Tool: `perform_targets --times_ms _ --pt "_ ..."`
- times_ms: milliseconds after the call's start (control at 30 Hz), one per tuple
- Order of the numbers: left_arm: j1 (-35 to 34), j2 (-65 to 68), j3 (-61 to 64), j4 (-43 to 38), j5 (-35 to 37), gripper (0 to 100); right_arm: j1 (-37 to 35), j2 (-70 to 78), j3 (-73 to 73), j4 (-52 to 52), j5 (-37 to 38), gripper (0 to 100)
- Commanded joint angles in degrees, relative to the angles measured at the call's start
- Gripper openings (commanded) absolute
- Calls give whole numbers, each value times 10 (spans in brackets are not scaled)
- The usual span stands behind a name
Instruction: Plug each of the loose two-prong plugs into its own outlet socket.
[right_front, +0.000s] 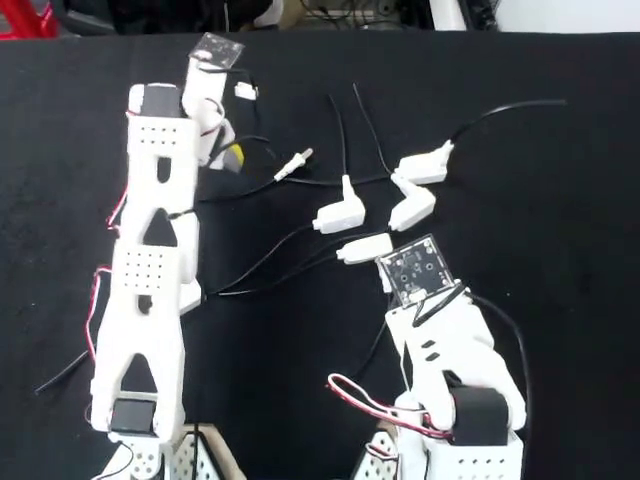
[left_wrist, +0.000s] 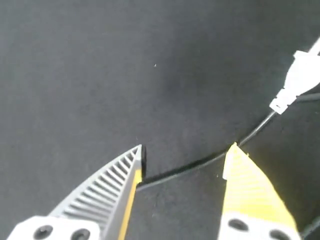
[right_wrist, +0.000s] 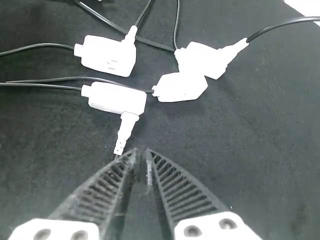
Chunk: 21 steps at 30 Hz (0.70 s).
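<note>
White arms (right_front: 150, 280) carry black motors (right_front: 160, 100) and red wires (right_front: 340, 383). The left claw (left_wrist: 187, 145) has a yellow finger (left_wrist: 247, 185); the right claw (right_wrist: 141, 150) is ribbed grey.

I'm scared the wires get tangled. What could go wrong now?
The left pincer is open astride the black cable, not the loose plug; closing here might only drag the wire and swing the plug off aim. The white sockets lie bunched together with cables crossing, so a tug could shift them all.
</note>
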Motion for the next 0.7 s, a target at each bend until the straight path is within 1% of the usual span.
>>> perform_targets --times_ms 0,167,267,333,400,500,667 --pt "12 -160 185 5 26 266 11 6 -29 4 3 15" --pt "24 -355 461 -8 21 266 11 7 -29 4 3 15" --pt "26 -412 603 -76 -27 266 11 7 -29 4 3 15" --pt "29 -436 690 -136 -54 266 11 7 -29 4 3 15" --pt "32 -449 764 -211 -98 266 11 7 -29 4 3 15" --pt "33 -463 835 -310 -147 266 11 7 -29 4 3 15" --pt "33 -470 865 -389 -221 266 11 6 -29 4 4 15"
